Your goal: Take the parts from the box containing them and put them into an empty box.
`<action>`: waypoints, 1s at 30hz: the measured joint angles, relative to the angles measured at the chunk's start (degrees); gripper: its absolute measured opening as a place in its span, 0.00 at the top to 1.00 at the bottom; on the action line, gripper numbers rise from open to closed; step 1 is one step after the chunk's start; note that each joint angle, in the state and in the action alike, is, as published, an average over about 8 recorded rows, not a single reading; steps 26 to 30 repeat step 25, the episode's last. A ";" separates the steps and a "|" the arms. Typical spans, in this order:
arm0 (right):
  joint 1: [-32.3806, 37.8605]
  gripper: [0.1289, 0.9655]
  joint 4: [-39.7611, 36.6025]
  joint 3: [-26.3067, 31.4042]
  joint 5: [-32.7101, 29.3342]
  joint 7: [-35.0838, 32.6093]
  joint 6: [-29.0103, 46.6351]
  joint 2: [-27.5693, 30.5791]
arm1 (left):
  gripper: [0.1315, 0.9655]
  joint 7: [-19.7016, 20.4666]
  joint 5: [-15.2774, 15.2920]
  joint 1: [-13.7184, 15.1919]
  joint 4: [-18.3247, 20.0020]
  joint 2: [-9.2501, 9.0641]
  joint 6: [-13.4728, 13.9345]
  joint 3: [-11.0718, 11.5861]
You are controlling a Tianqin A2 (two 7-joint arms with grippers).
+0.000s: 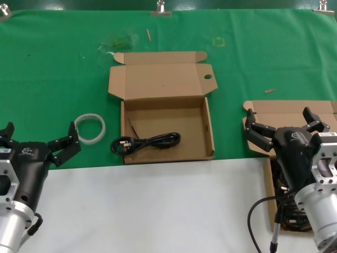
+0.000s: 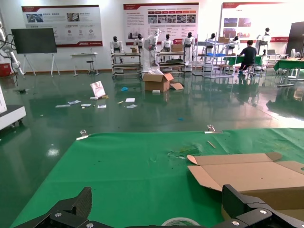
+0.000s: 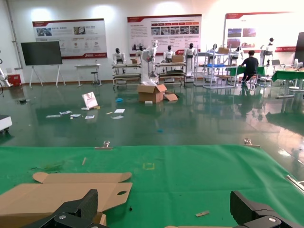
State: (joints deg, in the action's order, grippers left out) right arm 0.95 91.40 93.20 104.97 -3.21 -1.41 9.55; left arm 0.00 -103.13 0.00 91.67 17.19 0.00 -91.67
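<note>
At the worktop's left front, the left gripper [image 1: 39,139] hangs with fingers spread, grasping nothing, beside a white tape roll [image 1: 90,127]. Mid-table, the oval-holed box [image 1: 205,138] holds one black power cord [image 1: 146,142]. Over the right front, the right gripper [image 1: 284,122] hovers unclenched above the plain-lidded box [image 1: 287,109], more cords [image 1: 288,213] below.

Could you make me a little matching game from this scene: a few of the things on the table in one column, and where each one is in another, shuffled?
Things:
1. black power cord with chunky plug
2. white roll of tape
3. brown cardboard box with an oval hole in its lid
4. open right gripper

Places:
A. on the green cloth, outside the boxes, near the open left gripper
B. lying in the box, plug end over its wall
C. above the other cardboard box, at the table's right
D. middle of the table, lid folded back

Pairs: 1-B, 2-A, 3-D, 4-C
</note>
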 joint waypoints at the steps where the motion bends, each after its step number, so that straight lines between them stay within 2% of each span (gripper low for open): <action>1: 0.00 0.00 0.00 0.00 0.00 0.00 0.00 0.00 | 0.00 0.00 0.00 0.00 0.00 0.00 0.00 0.00; 30: 0.00 0.00 0.00 0.00 0.00 0.00 0.00 0.00 | 0.00 0.00 0.00 0.00 0.00 0.00 0.00 0.00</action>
